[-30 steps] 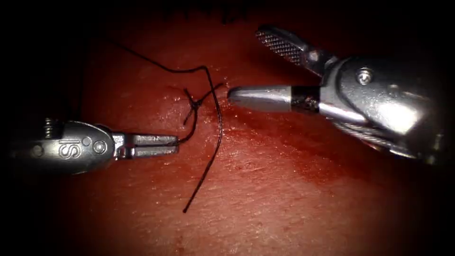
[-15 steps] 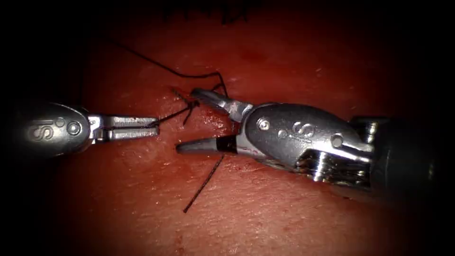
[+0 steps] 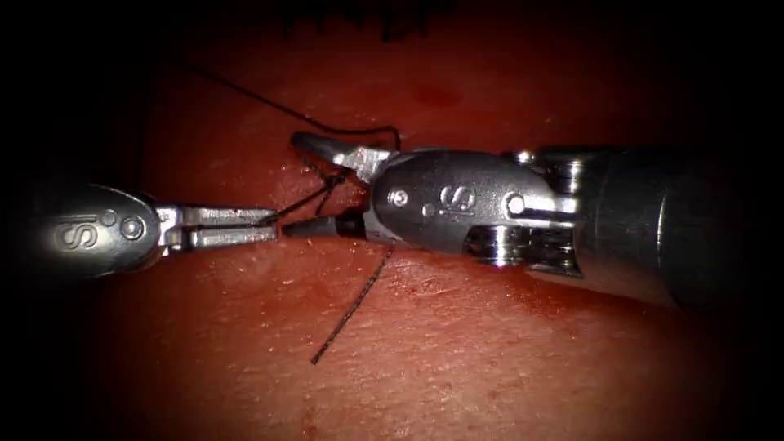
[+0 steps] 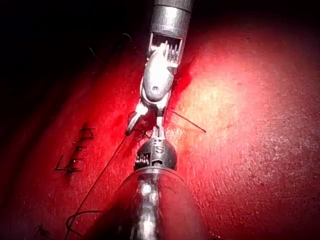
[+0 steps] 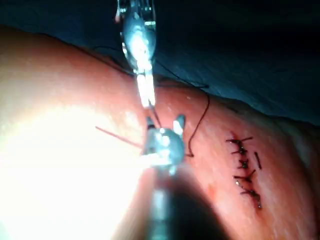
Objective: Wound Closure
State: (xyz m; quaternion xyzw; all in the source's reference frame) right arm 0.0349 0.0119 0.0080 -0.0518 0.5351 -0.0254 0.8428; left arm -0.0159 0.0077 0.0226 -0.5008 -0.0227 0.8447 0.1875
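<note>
Now left gripper [image 3: 269, 226] pinches thread [image 3: 304, 201]; right gripper [image 3: 314, 186] gapes.

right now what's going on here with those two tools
The left tool has its jaws shut on the thread just left of a knot on the tissue. The right tool has its jaws open on either side of the thread near the knot, holding nothing. A loose thread end lies on the tissue below. Finished stitches sit further along.
</note>
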